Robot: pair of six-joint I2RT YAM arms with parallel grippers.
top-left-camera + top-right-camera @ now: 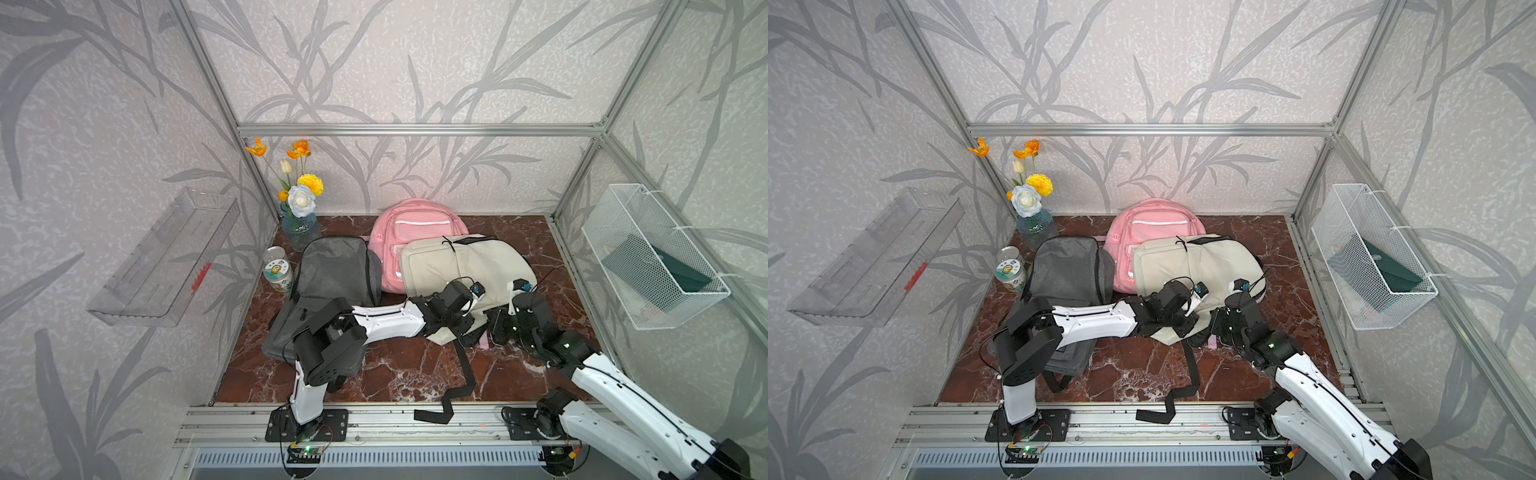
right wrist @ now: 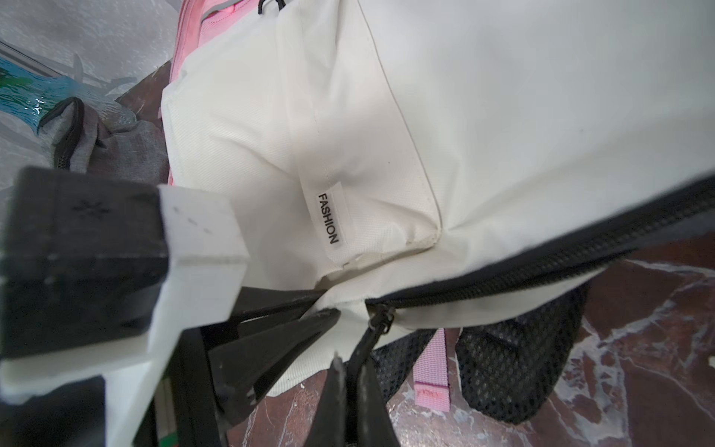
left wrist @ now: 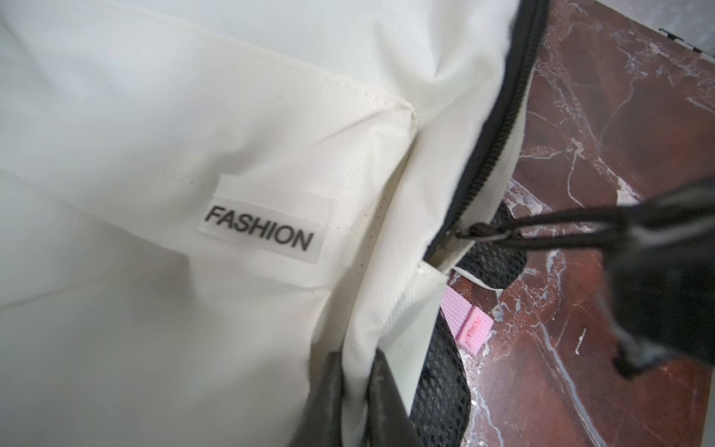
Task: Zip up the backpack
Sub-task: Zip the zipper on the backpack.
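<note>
Lying flat on the marble table [image 1: 395,374], the cream backpack [image 1: 465,266] sits mid-table, overlapping the pink backpack [image 1: 411,224] behind it and just beside the grey backpack [image 1: 332,270]. Its near corner is where the action is. The black zipper [image 2: 541,267] runs along the bag's edge, and the slider [image 2: 381,311] sits right at the corner end of the track, so by my reading the closing run has not started. Whether the teeth beyond the slider are meshed, the wrist views do not settle.

The pull cord [image 2: 363,340] leads from the slider straight into the right gripper [image 2: 350,367], whose fingers are pressed together on it, and the cord looks taut. The left gripper [image 3: 358,354] is close by, fingers pinching a fold of cream fabric at the corner near the slider, anchoring the bag.

Both holds look set, so this is the grip-and-brace step, with the pull itself next. That move calls for the right arm to draw the cord along the line of the track, away from the left gripper. It should stay low and in line so the slider does not jam, while the left hold stretches the cloth. One thing to watch: a pink strap [image 2: 431,371] and black mesh [image 2: 503,367] lie under the corner, near the track.
</note>
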